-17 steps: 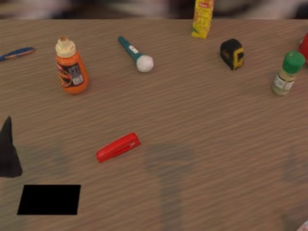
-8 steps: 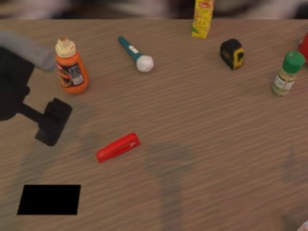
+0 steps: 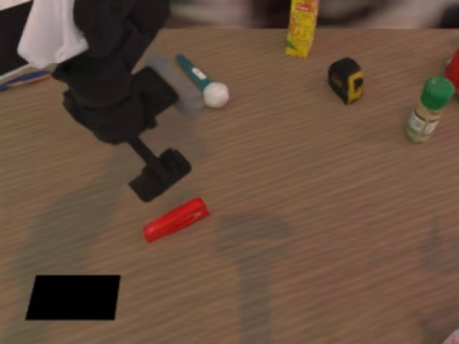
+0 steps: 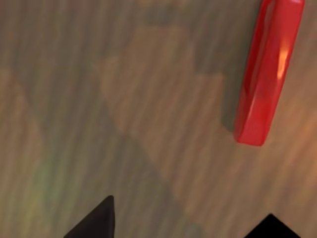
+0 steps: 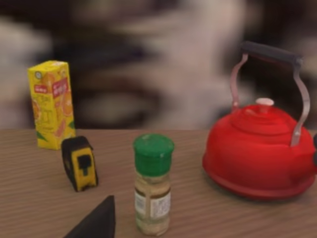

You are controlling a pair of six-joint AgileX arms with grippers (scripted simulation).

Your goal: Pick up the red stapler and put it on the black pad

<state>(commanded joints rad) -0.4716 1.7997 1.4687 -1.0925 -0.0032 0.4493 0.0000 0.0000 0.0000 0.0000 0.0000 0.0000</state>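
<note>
Left gripper (image 3: 159, 175) hovers with fingers spread, grasping nothing. Red stapler (image 3: 176, 219) lies on the table just below-right of it; black pad (image 3: 74, 297) sits farther down-left, apart.

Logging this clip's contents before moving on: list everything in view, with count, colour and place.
red stapler: 1, red, left of centre, lying flat
black pad: 1, black, near left corner
microphone: 1, teal with white head, far left-centre
juice carton: 1, yellow, far edge
tape measure: 1, black and yellow, far right
spice jar: 1, green cap, right edge
kettle: 1, red, beside spice jar
pen: 1, blue, far left
left gripper: 1, black, open, above the stapler
right gripper: 1, black, only a fingertip shows
</note>
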